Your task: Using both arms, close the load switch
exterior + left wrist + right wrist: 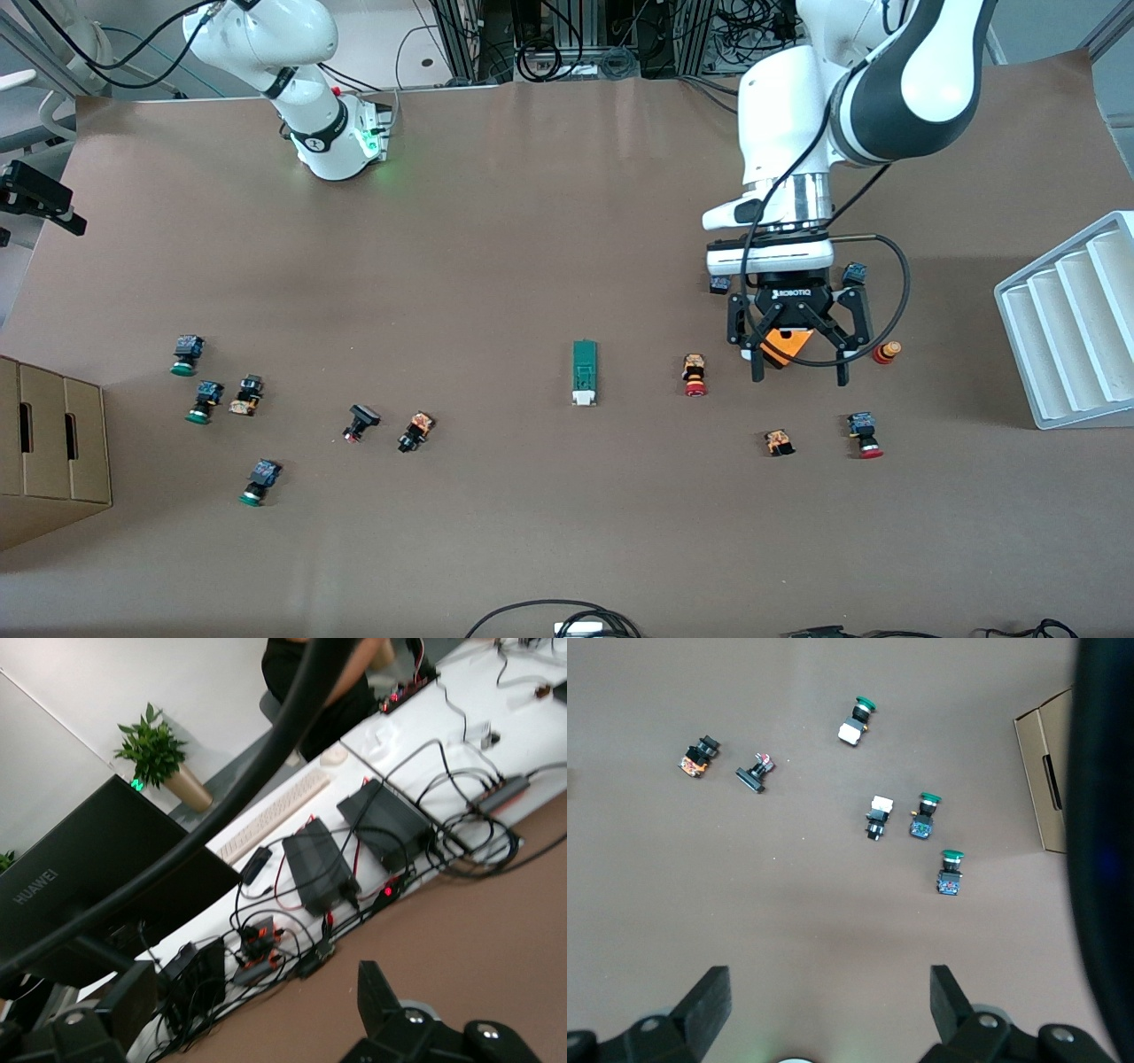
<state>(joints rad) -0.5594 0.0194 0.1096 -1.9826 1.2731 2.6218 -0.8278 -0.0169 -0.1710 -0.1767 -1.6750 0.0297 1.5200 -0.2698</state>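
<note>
left claw [798,365] hangs wide open over an orange cube [787,346] toward the left arm's end of the bench [532,221]. load switch [584,373] lies mid-bench, well apart from it. right claw [828,1014] gapes wide, empty, above green-capped buttons [951,872].

brown table [532,221], potted plant [158,753], white desk [532,718], monitor [97,877]

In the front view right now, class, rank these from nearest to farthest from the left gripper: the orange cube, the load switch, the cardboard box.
1. The orange cube: directly under the open left gripper, far below its fingers.
2. The load switch: mid-table, toward the right arm's end from the gripper.
3. The cardboard box: at the table's edge, at the right arm's end.
</note>
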